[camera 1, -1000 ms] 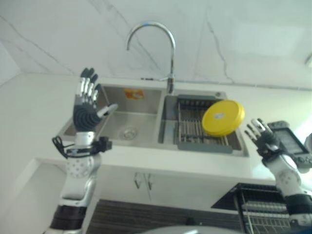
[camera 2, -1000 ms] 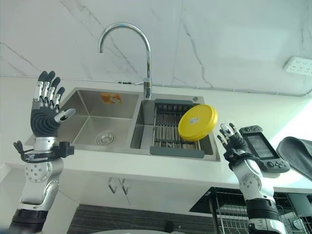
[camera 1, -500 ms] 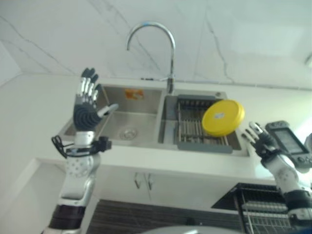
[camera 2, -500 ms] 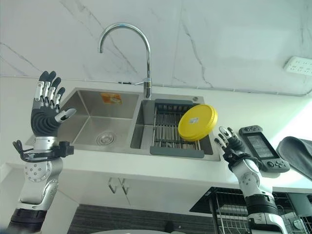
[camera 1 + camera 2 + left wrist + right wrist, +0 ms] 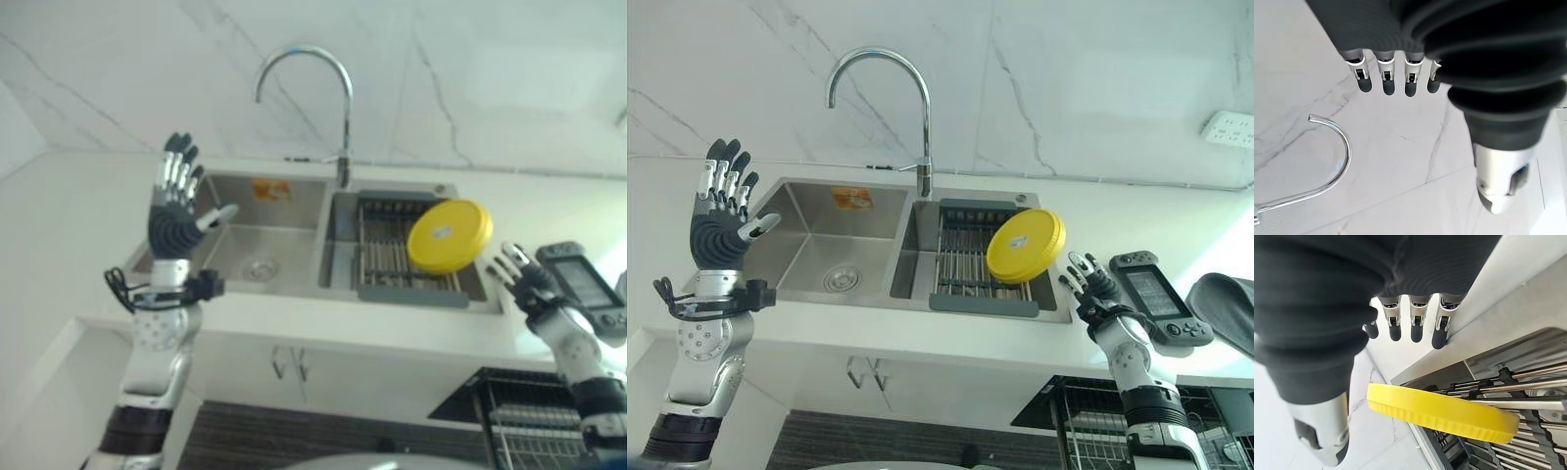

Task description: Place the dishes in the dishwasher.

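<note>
Sink | drying rack: yellow plate leaning | both robot hands empty

Plate — in sink's right basin

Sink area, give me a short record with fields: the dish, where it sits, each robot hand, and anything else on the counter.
dish: yellow plate, tilted on edge
location: on the drying rack in the sink's right basin
left robot hand: open, raised over the counter left of the sink, holding nothing
right robot hand: open, right of the plate, not touching it
faucet: behind the sink
counter extras: game controller; dark cloth
</note>
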